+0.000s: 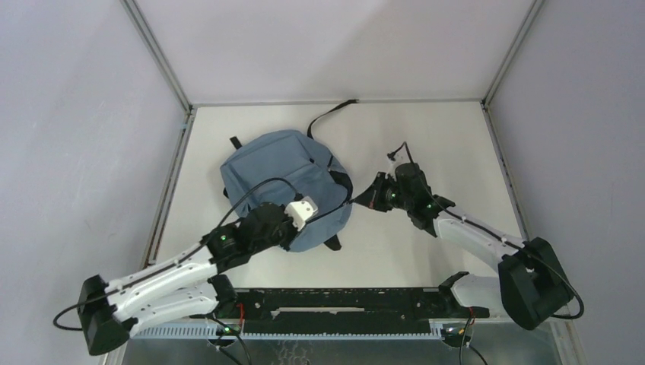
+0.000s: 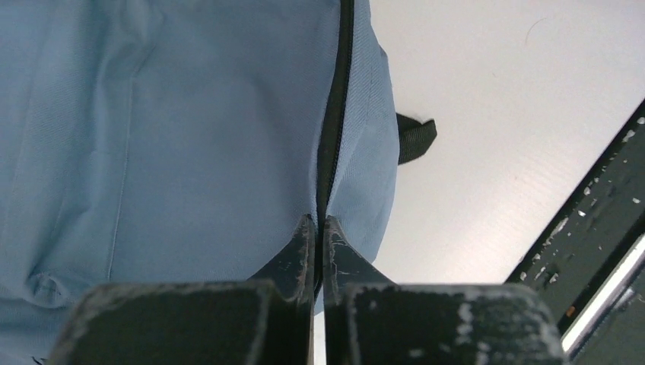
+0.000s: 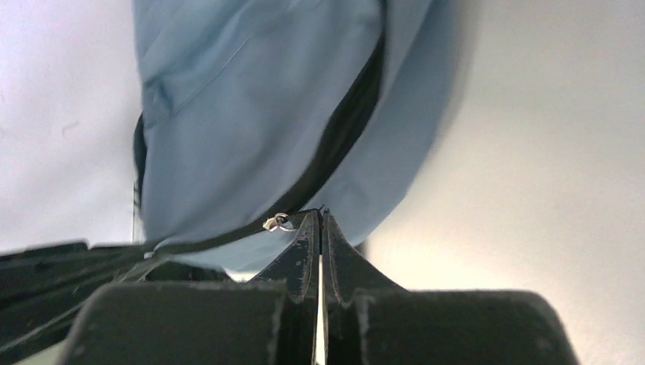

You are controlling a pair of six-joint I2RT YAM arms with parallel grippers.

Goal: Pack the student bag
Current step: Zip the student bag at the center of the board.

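The slate-blue student bag [image 1: 278, 171] lies flat on the white table, left of centre. My left gripper [image 1: 303, 215] rests on the bag's near right edge. In the left wrist view its jaws [image 2: 319, 220] are shut, and the bag's black zipper line [image 2: 335, 114] runs straight in between the fingertips. My right gripper [image 1: 366, 200] is at the bag's right side. In the right wrist view it [image 3: 321, 214] is shut at the black zipper track [image 3: 342, 137], with the small metal zipper slider [image 3: 278, 222] touching its left fingertip.
A black strap [image 1: 333, 112] trails from the bag toward the back wall, and a short strap loop [image 2: 415, 137] sticks out at its near side. Metal frame rails [image 1: 173, 179] border the table left and right. A black rail [image 1: 342, 300] runs along the near edge.
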